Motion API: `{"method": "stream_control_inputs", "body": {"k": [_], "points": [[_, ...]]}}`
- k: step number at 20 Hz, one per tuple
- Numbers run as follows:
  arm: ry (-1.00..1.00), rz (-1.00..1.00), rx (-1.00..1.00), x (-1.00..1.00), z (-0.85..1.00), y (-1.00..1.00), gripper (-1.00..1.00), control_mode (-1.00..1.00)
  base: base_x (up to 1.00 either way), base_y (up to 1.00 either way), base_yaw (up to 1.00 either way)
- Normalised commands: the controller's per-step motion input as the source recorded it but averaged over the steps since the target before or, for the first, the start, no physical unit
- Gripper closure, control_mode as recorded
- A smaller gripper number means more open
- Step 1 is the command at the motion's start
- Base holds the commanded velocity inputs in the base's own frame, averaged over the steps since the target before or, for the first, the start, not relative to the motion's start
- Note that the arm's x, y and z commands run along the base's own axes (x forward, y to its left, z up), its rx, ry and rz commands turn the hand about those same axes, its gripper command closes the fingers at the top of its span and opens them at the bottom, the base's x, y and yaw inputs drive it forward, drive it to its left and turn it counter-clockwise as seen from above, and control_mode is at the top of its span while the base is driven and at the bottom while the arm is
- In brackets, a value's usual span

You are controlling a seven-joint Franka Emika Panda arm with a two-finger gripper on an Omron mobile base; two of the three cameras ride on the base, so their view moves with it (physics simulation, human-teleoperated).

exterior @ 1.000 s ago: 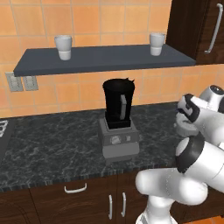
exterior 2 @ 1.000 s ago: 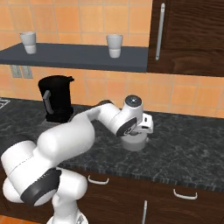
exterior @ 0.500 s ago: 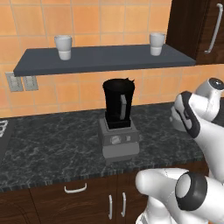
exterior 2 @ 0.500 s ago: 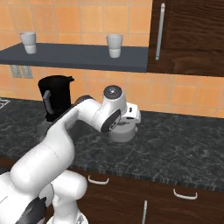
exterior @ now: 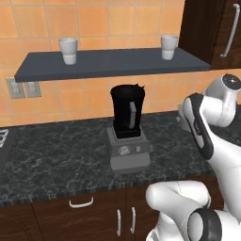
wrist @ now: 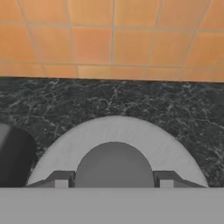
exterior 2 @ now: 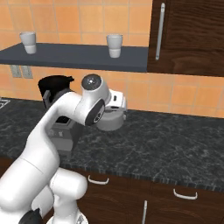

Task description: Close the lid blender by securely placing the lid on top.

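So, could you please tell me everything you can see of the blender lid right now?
The lid is a round, pale grey disc with a darker grey raised knob at its centre, plastic by its look. The gripper is shut on that knob, holding the lid flat above the dark speckled counter. From the right base view it hangs right of the blender, not on the jar.

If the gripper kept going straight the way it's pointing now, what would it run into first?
Apart from the grey lid already in the gripper, probably the dark granite counter just beyond it, short of the orange tiled wall; depth is uncertain.

Black marble counter (exterior: 56, 155) bearing the blender (exterior: 127, 129), dark shelf (exterior: 108, 63) with two white cups (exterior: 68, 50)
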Motion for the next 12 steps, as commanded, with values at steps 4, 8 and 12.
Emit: {"method": "stream_control_inputs", "body": {"k": [4, 8, 12], "points": [[-0.14, 0.01, 0.00, -0.04, 0.90, 0.30, 1.00, -1.00, 0.00, 0.00, 0.00], [-0.13, 0.02, 0.00, -0.01, 0.87, 0.34, 1.00, -1.00, 0.00, 0.00, 0.00], [-0.09, 0.00, 0.00, 0.00, 0.96, 0.42, 1.00, -1.00, 0.00, 0.00, 0.00]]}}
